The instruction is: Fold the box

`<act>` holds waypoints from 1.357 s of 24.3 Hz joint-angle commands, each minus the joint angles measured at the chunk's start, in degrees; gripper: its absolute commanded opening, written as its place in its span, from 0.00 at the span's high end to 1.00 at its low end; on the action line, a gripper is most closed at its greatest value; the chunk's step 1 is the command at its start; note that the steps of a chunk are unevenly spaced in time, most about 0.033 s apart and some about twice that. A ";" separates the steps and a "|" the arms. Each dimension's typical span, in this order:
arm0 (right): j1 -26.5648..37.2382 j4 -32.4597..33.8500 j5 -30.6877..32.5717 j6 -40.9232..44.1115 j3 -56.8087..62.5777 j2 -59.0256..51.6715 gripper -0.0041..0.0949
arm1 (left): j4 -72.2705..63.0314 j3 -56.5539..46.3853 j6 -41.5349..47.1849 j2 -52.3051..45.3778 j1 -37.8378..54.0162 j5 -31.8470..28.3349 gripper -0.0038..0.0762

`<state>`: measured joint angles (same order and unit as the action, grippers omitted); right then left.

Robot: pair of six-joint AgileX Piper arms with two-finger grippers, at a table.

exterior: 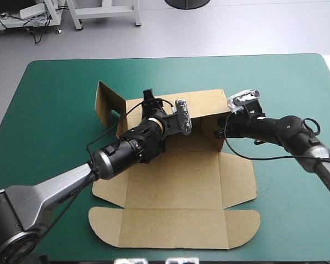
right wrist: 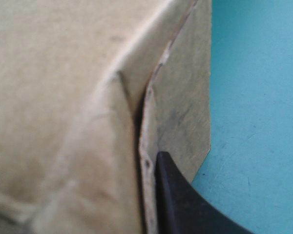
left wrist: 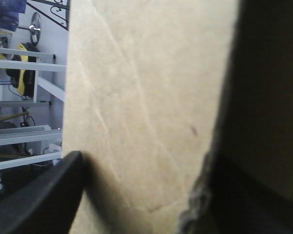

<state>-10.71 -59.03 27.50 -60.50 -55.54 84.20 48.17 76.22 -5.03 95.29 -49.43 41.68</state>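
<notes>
Left flap: the left flap (exterior: 107, 104) stands upright toward the table's (exterior: 49, 165) far-left corner, touched by neither gripper.
Box: the box (exterior: 176, 187) lies at the middle of the table, with its far wall (exterior: 201, 102) raised and its lid panel (exterior: 176, 228) flat toward the near edge.
Left gripper: the left gripper (exterior: 175, 125) is at the middle of the far wall. Its black fingers (left wrist: 39, 200) stand apart with board between them, and nothing looks clamped.
Right gripper: the right gripper (exterior: 223, 125) is at the far wall's right corner. One finger (right wrist: 185, 204) lies tight against the corner flap (right wrist: 185, 112) and its partner is hidden behind board. The jaws are judged all but closed on the box.
Risk, wall: the wall is straddled loosely, so it may tip back flat if the left arm shifts.
Risk, corner: an off-line pull by the right grip may crush the crease or drag the sheet.
Risk, flap: the unsupported left flap may fall outward before it is tucked.
High view only: it shows the full layout and which panels lie flat. The left gripper's fingertips are hidden there.
Left wrist view only: it shows the gap between the fingers.
Right wrist view only: it shows the corner crease, the finger's contact with the board and the teal-green cover (right wrist: 259, 97) beside the flap.
</notes>
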 commanded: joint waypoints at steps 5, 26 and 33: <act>-0.33 -3.36 1.90 2.09 -1.59 -2.12 0.97 | -7.76 0.18 3.09 -6.86 -5.83 4.09 0.20; -0.33 -0.49 1.71 2.15 -1.59 -2.12 0.97 | -10.45 0.18 11.41 -21.74 -13.96 9.98 0.96; -0.33 20.63 12.06 16.66 -7.12 -7.20 0.97 | -7.25 -0.07 14.98 -28.12 -9.24 20.87 0.95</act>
<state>-10.88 -43.66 34.96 -50.16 -58.07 80.73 38.54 75.00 8.25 70.12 -61.28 62.87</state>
